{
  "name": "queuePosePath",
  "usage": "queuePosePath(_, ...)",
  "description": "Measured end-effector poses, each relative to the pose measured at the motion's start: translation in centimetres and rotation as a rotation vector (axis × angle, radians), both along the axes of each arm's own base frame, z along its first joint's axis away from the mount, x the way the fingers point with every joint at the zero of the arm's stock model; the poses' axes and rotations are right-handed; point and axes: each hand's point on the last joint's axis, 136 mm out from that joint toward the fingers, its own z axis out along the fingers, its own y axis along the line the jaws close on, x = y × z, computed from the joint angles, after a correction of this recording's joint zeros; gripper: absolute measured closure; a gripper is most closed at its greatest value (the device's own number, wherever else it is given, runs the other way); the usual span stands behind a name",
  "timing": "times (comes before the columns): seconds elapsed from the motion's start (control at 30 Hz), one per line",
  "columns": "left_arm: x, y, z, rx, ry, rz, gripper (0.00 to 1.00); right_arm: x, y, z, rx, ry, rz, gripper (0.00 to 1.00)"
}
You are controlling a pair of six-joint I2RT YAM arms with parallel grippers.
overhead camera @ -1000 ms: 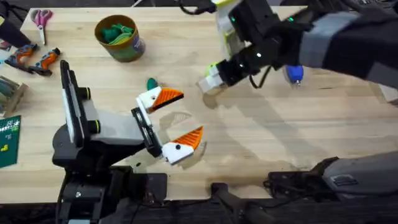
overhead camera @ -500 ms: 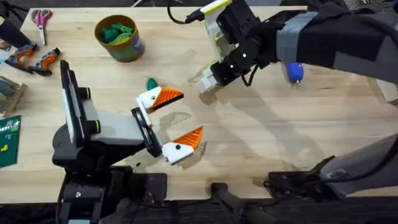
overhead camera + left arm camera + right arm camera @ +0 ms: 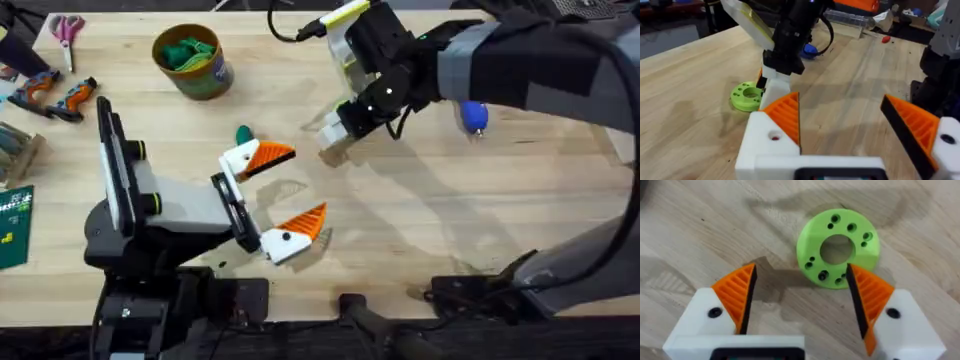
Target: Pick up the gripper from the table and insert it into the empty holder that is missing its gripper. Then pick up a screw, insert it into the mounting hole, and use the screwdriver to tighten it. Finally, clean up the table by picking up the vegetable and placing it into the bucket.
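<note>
No text, label, brand, number or sign is showing legibly anywhere in these views. A green card is lying at the table's left edge in the overhead view, carrying small yellow and white marks, but they are too small to read.
</note>
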Motion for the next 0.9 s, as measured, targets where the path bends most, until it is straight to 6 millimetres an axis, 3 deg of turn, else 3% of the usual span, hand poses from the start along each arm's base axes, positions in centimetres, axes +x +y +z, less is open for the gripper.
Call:
queuePosePath(0.17, 0.0, 0.0, 0.0, 0.000, 0.000, 0.000, 0.015, 0.0, 0.0, 0.0, 0.000, 0.000, 0.000, 0.016)
queuePosePath(0.27, 0.0, 0.0, 0.0, 0.000, 0.000, 0.000, 0.015, 0.0, 0.0, -0.1, -0.002, 0.001, 0.002, 0.100)
queuePosePath(0.43, 0.0, 0.0, 0.0, 0.000, 0.000, 0.000, 0.015, 0.6, -0.8, -0.2, -0.034, -0.016, -0.012, 0.479)
queuePosePath(0.53, 0.0, 0.0, 0.0, 0.000, 0.000, 0.000, 0.015, 0.9, -1.3, -0.3, -0.049, -0.026, -0.024, 0.635)
queuePosePath(0.67, 0.0, 0.0, 0.0, 0.000, 0.000, 0.000, 0.015, 1.1, -1.5, -0.2, -0.058, -0.033, -0.028, 0.757)
queuePosePath(0.77, 0.0, 0.0, 0.0, 0.000, 0.000, 0.000, 0.015, 1.6, -1.9, -0.1, -0.074, -0.051, -0.042, 0.972)
queuePosePath(0.9, 0.0, 0.0, 0.0, 0.000, 0.000, 0.000, 0.015, 1.0, -1.2, -0.1, -0.055, -0.036, -0.022, 0.992)
